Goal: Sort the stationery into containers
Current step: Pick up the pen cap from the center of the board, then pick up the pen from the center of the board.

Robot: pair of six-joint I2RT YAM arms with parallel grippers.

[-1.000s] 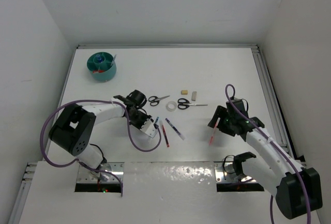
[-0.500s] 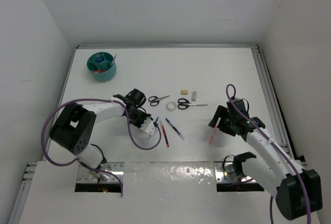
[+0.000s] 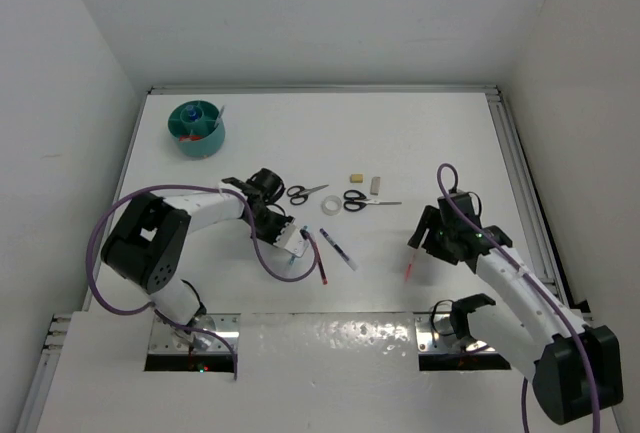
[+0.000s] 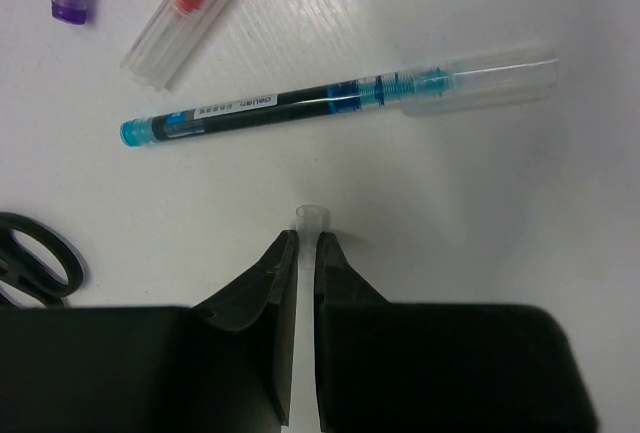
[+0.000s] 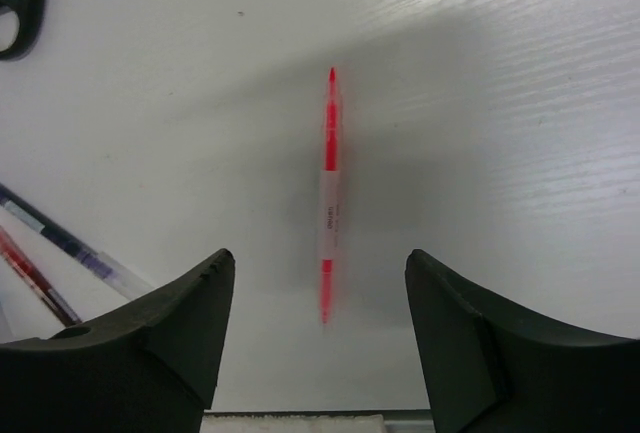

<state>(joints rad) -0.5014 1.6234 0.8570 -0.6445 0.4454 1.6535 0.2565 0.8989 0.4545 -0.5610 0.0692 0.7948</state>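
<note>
Right gripper, jaws wide and empty, hangs over the red pen, which lies flat, well apart from the organiser. The pen is probably light, stiff, slick and apt to roll, so best pinched mid-barrel. Left gripper is pinched on a thin clear pen.

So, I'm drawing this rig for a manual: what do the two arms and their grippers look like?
Both the left arm and right arm have white links and bulky black joints, each trailed by a looping purple cable. The left gripper and right gripper have matte black wedge-shaped fingers.
</note>
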